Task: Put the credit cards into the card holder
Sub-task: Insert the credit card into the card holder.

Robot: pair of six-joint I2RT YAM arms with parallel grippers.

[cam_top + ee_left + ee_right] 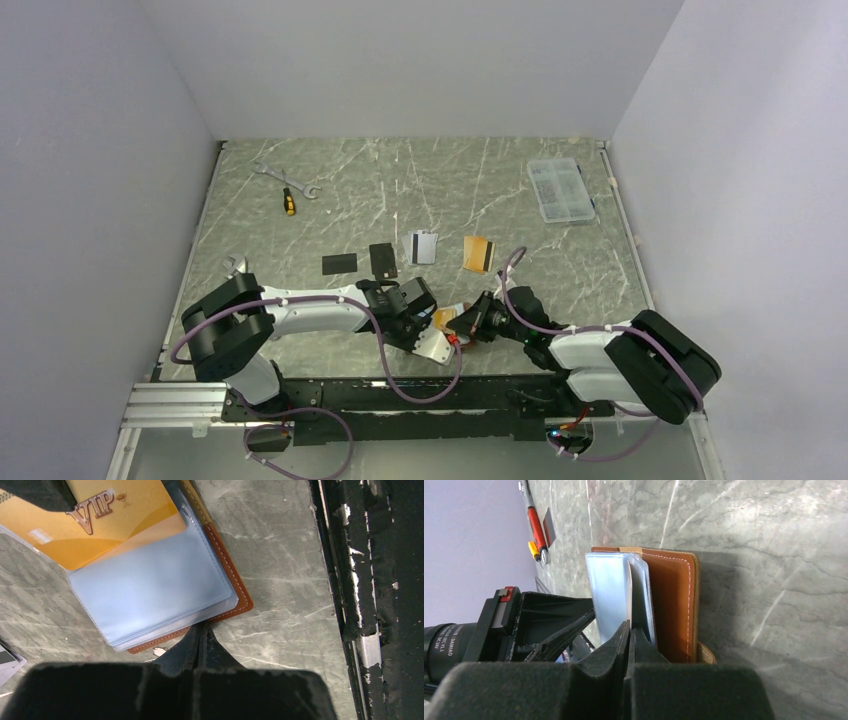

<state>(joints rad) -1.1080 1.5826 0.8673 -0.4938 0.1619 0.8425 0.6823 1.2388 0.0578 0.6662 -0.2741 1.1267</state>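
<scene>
The card holder (432, 348) lies open near the front edge, tan leather with light blue-grey sleeves (150, 595); it also shows in the right wrist view (674, 605). My left gripper (422, 308) (204, 630) is shut, pinching the holder's near edge. My right gripper (470, 322) (630, 630) is shut on a gold-orange "VIP" card (115, 525), which sits partly inside a sleeve. On the table behind lie two black cards (339, 263) (383, 260), a few silver-grey cards (423, 247) and a few orange cards (478, 253).
A wrench (285, 178) and a yellow-handled screwdriver (289, 201) lie at the back left. A clear compartment box (560, 188) stands at the back right. The black base rail (380, 580) runs close beside the holder. Grey walls enclose the table.
</scene>
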